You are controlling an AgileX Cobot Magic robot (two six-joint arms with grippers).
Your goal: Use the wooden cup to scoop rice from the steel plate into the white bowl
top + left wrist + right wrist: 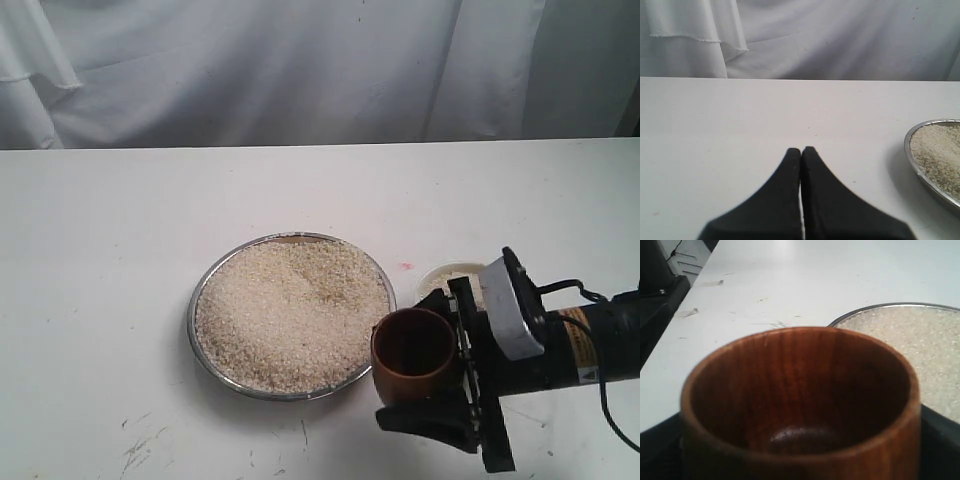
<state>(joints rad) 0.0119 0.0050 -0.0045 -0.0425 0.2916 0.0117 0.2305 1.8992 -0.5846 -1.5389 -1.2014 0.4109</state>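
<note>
Exterior view alone shows white bowl (447, 277) behind wooden cup (413, 357).

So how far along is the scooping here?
Done: the cup is gripped in the right jaws, at the edge of the plate. In hand: the cup, its scoop already poured; the cup is empty and the rice fills the plate. Left: set the cup down, let go. The bowl's contents are mostly hidden.

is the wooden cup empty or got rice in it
Empty: the right wrist view looks into the wooden cup and shows bare dark wood at its bottom, no grains.
</note>
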